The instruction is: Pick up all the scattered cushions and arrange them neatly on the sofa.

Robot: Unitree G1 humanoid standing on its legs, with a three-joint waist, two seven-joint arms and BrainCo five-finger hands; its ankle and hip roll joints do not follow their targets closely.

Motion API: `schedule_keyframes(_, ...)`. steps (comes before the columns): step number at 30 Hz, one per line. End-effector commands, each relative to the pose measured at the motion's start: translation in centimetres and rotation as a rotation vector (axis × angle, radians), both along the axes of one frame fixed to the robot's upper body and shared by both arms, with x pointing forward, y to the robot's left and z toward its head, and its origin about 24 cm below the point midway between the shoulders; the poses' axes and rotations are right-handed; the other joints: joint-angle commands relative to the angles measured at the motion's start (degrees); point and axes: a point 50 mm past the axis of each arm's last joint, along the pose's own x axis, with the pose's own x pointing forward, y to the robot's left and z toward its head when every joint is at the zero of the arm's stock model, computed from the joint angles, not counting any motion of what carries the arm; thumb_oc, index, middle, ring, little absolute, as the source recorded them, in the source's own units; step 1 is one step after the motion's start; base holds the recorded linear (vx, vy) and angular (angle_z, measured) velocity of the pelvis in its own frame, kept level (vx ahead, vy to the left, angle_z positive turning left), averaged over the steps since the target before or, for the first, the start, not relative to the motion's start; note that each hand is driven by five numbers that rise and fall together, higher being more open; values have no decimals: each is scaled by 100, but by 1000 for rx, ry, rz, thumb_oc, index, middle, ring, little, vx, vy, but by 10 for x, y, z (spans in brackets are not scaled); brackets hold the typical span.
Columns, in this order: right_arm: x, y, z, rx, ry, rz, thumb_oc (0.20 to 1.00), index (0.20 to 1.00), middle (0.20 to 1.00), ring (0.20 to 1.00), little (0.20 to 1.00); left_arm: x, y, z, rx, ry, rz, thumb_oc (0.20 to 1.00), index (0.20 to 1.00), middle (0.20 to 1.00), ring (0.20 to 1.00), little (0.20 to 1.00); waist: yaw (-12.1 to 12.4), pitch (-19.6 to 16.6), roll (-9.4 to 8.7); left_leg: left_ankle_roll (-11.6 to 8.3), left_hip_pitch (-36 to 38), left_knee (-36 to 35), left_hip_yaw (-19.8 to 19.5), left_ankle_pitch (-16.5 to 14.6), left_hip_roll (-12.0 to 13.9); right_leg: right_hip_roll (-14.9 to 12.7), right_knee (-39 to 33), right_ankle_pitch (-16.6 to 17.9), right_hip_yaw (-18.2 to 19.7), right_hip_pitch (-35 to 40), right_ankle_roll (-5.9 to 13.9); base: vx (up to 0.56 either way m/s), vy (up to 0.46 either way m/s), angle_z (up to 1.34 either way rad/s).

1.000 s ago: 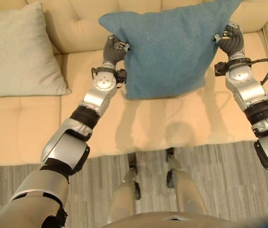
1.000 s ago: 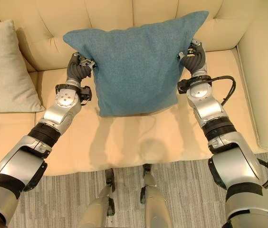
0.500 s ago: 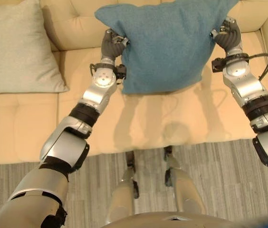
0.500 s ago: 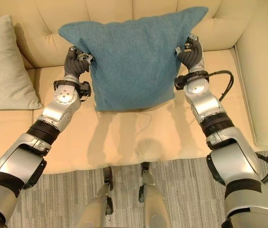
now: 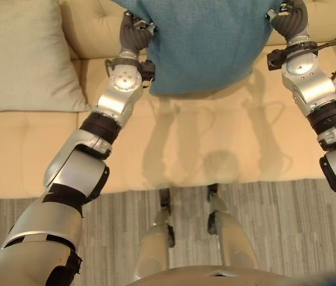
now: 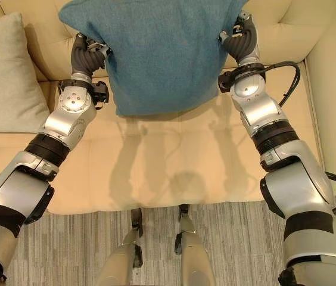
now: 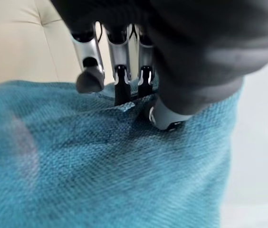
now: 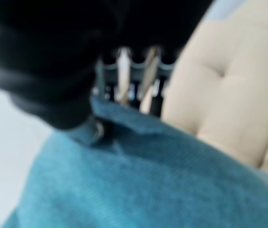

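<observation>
1. Cushion count: two. One pale grey cushion [image 6: 4,74] and one blue cushion [image 6: 156,50].
2. Sofa count: one. The cream sofa [image 6: 156,161] spans both eye views, with a tufted backrest at the top and a flat seat below it.
3. The pale grey cushion lies at the far left of the sofa. It leans against the backrest and rests on the seat, well apart from both arms.
4. The left robot hand [image 5: 133,34] is at the left edge of the blue cushion. In the left wrist view its fingers [image 7: 119,71] and thumb [image 7: 167,116] pinch the blue fabric between them, so this robot hand is grasping the blue cushion.
5. The blue cushion is in the middle, held upright between the two robot hands in front of the backrest. Its lower edge hangs above the seat, and its shadow falls on the seat below. Its top edge is cut off by the upper border of the eye views.
6. The right robot hand [image 6: 242,39] is at the right edge of the blue cushion. In the right wrist view its fingers [image 8: 124,80] close onto the blue fabric, so it too is grasping the blue cushion.
7. A grey striped floor [image 6: 233,238] runs along the front of the sofa.
</observation>
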Motion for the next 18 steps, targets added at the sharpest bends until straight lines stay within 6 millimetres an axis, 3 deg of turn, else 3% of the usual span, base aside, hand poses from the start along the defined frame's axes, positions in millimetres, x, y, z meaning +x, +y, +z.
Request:
schedule_keyframes(1,-11,41,53,8,-201,154,200,200,200,200,200,-11,-23,64,65,-231,-84,200,200,200,200,200,23,51,-51,-409,-141,41,-24,62,-19,-179,985,-810,281,-280,773,0,0,0)
schedule_keyframes(12,-7,41,28,36,-149,149,200,200,200,200,200,-9,-13,46,60,-194,-63,200,200,200,200,200,7,152,-29,-410,-363,21,-41,133,-20,-155,963,-748,307,-545,784,4,-6,-1)
schedule_keyframes(17,-5,42,30,-8,-154,114,200,200,200,200,200,-7,-3,47,47,-189,-16,200,200,200,200,200,33,175,-53,-404,-594,32,-68,164,-49,-136,923,-674,304,-742,807,-16,-3,0)
schedule_keyframes(18,-4,41,36,-54,-166,78,200,200,200,200,200,-6,-1,49,50,-187,15,545,545,545,545,545,43,154,-73,-407,-699,41,-63,191,-51,-132,909,-640,285,-819,818,-58,-32,-3)
